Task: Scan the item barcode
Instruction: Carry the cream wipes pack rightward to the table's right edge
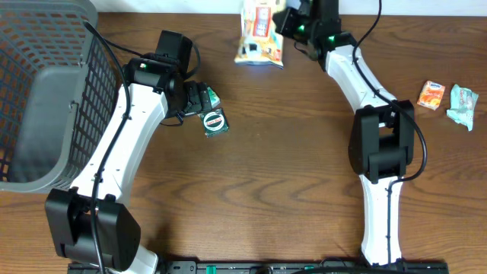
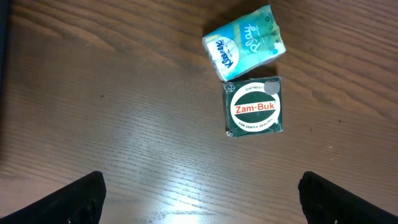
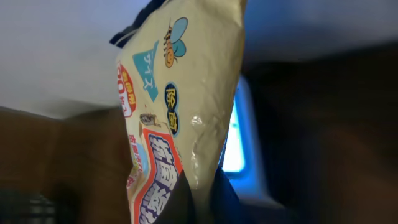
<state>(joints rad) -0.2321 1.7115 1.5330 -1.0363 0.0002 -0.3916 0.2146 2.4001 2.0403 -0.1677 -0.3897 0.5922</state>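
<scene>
cream packet (image 3: 186,118), glossy, japanese print

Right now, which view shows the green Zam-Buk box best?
The left wrist view: the whole Zam-Buk box lies unobstructed, with its label readable. The overhead view shows it only small, the label unreadable. The right wrist view does not show it.

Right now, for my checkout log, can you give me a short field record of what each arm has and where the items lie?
left gripper: open, empty, hovering above the table
below it: Zam-Buk box right beside tissue pack
right gripper: shut on cream pouch, at the far edge
behind pouch: blue glow, blurred
basket: left side
unhandled: orange packet, teal packet, right edge
</scene>
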